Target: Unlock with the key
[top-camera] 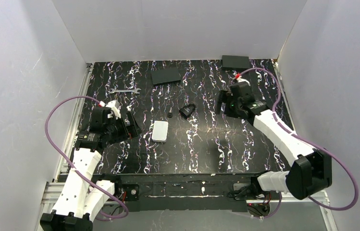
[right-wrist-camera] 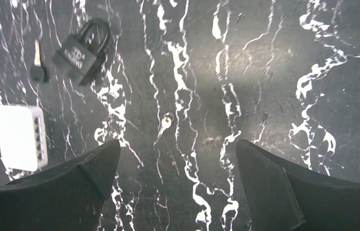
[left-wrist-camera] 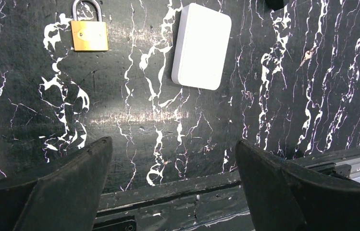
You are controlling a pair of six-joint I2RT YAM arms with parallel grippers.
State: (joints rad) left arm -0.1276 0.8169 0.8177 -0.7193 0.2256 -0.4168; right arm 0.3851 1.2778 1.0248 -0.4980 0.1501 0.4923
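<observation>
The key point(right-wrist-camera: 37, 67), tiny with a black head and a thin blade, lies flat on the black marbled table just left of the black padlock point(right-wrist-camera: 80, 52). In the top view the key point(top-camera: 169, 115) and the padlock point(top-camera: 187, 111) sit mid-table. My right gripper point(right-wrist-camera: 175, 154) is open and empty, hovering over the table to the right of the padlock point(top-camera: 220, 103). My left gripper point(left-wrist-camera: 173, 149) is open and empty over the near left part of the table point(top-camera: 132, 126).
A small silver key point(right-wrist-camera: 164, 124) lies ahead of the right fingers. A white box point(top-camera: 160, 131) lies left of the key. A brass padlock point(left-wrist-camera: 89, 31) lies near it. A silver wrench point(top-camera: 124, 90) and two flat black boxes point(top-camera: 166, 75) point(top-camera: 235, 61) lie at the back.
</observation>
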